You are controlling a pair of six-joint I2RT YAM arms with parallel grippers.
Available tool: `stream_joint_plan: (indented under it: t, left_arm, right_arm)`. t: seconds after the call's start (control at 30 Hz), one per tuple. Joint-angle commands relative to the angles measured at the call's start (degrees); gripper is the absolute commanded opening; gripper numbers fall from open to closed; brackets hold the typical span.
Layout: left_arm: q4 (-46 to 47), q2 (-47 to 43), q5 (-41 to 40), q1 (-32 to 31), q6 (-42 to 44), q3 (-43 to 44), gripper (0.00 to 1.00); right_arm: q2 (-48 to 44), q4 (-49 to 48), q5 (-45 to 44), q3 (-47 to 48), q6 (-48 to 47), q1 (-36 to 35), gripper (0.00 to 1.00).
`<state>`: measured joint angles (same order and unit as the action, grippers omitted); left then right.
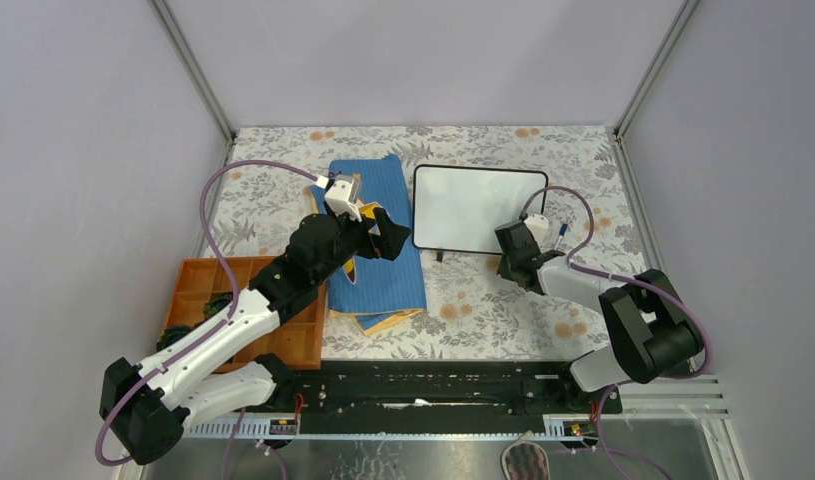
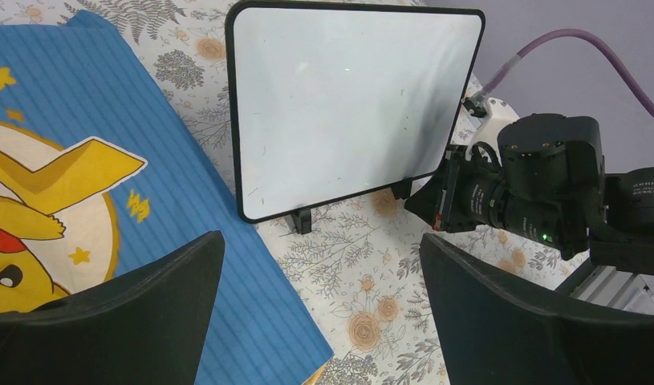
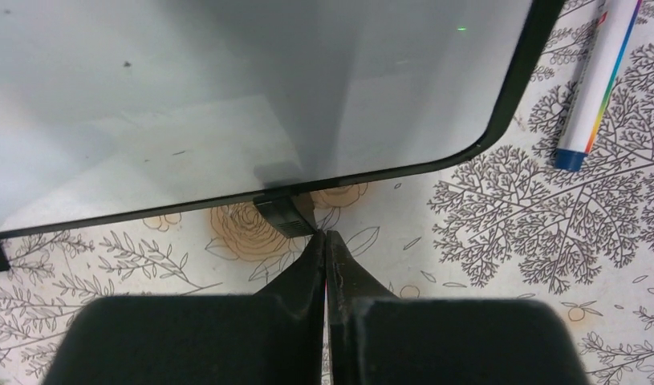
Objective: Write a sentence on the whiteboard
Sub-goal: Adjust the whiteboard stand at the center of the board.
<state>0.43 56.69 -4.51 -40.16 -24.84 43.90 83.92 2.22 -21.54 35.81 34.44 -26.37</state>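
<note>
Whiteboard (image 1: pixel 478 208), propped on its black feet on the floral table cover (image 1: pixel 483 310), toward 1 o'clock from the table's centre; its surface shows plain white with faint specks. Blue cartoon-print cloth (image 1: pixel 383 190) lies at its 9 o'clock. Left gripper (image 2: pixel 323 321) hovers over the cloth's edge, fingers spread wide apart. Right gripper (image 3: pixel 325 237), at the board's 5 o'clock, has its fingers pressed together on nothing, tips just beside one foot (image 3: pixel 285 215). A rainbow-striped marker (image 3: pixel 596 80) lies at the board's 4 o'clock.

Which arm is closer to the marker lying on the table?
The right arm. Its shut jaws sit at the whiteboard's near edge, the marker just to their right. The left arm's open jaws are over the blue cloth, across the whiteboard.
</note>
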Motion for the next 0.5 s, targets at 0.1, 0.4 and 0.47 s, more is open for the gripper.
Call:
stream_joint_plan:
  t: [0.1, 0.4, 0.47]
  left_arm:
    - [2.3, -0.28, -1.1, -0.4, 1.2, 0.85, 0.99]
    - [2.19, 0.04, -1.27, -0.53, 1.29, 0.84, 0.99]
    - [2.13, 0.09, -1.28, -0.49, 1.29, 0.9, 0.99]
  right_arm:
    - [2.13, -1.67, -0.71, 2.4, -0.39, 3.06, 0.0]
    - [3.44, -3.33, 0.18, 3.99, -0.78, 3.31, 0.0]
    - [2.32, -2.83, 0.38, 3.04, -0.84, 3.32, 0.0]
